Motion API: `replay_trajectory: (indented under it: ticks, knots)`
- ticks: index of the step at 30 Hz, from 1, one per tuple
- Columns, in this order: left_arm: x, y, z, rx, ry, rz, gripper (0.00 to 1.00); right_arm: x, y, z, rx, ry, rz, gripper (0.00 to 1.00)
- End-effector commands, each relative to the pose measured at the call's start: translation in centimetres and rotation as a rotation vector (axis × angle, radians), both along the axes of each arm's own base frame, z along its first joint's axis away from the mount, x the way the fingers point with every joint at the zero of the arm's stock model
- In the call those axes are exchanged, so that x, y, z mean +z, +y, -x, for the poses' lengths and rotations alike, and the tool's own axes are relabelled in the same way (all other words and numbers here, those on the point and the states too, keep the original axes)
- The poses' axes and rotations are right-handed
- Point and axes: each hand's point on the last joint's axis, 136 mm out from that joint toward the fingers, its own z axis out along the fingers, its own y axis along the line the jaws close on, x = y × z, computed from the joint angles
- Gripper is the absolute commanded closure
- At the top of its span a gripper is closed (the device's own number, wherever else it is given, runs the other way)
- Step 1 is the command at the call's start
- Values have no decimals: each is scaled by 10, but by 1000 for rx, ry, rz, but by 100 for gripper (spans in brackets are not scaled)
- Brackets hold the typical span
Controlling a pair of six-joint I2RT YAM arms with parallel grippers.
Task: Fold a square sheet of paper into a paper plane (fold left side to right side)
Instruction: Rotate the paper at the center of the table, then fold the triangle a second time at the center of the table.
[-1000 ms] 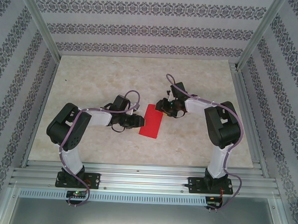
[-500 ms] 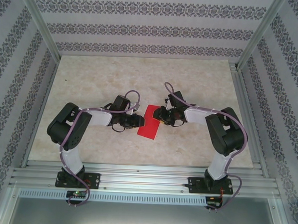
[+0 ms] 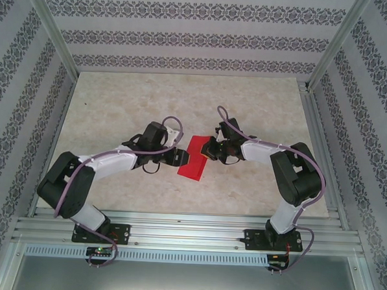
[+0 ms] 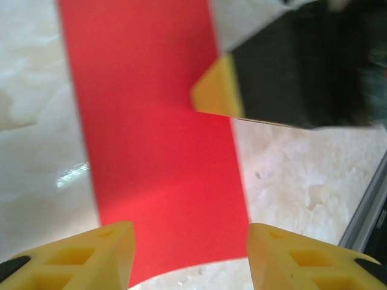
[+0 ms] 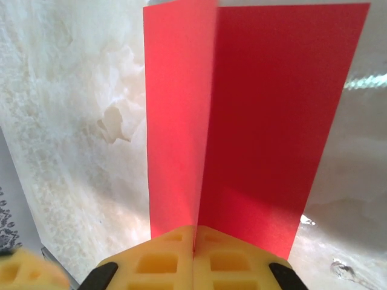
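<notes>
The red sheet of paper (image 3: 193, 159) lies on the marble table as a narrow folded rectangle between both arms. My right gripper (image 3: 210, 151) is at its right edge. In the right wrist view that gripper (image 5: 195, 234) is shut on the paper (image 5: 266, 121), and a raised ridge runs away from the pads, with a lit flap (image 5: 175, 121) to its left. My left gripper (image 4: 190, 241) stands open over the paper's (image 4: 151, 133) near end, one yellow finger on each side and nothing between them. The right gripper's yellow fingertip (image 4: 216, 90) rests on the sheet's far edge.
The pale marble tabletop (image 3: 118, 102) stretches behind and beside the paper. Aluminium frame rails (image 3: 176, 230) run along the near edge and the right side (image 3: 320, 145). Patterned walls close in the back and both sides.
My right gripper has shut on the paper's right edge. My left gripper has opened wider, and the left arm has risen higher above the paper.
</notes>
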Motion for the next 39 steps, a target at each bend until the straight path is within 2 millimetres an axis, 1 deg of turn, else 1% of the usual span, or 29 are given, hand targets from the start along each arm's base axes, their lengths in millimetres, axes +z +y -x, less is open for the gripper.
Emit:
replay_trajectory:
  ticks: [1, 5, 9, 11, 16, 23, 25, 28, 31, 34, 39]
  knots:
    - [0, 1, 23, -150, -148, -154, 44, 12, 7, 1, 13, 26, -27, 96]
    - [2, 0, 39, -215, -240, -209, 40, 13, 4, 1, 21, 36, -7, 97]
    - [1, -12, 49, -271, -295, -231, 38, 14, 3, 0, 22, 51, -7, 96]
    - [-1, -18, 50, -294, -312, -261, 37, 13, 3, -1, 23, 57, -7, 96]
    - [-18, -31, 51, -351, -329, -375, 37, 12, 4, -1, 27, 63, -10, 95]
    - [-28, -43, 45, -367, -375, -470, 38, 11, 5, -1, 30, 71, -9, 94]
    - [-29, -44, 42, -364, -385, -495, 42, 11, 5, -1, 29, 71, -8, 94]
    - [-33, -45, 40, -366, -390, -522, 50, 10, 4, -1, 31, 73, -3, 94]
    - [-34, -44, 41, -372, -384, -526, 65, 9, 4, -1, 32, 72, 2, 93]
    - [-32, -45, 44, -380, -380, -515, 75, 9, 2, 0, 35, 73, 15, 91]
    - [-26, -47, 47, -384, -374, -489, 87, 11, 2, -2, 44, 61, 23, 88]
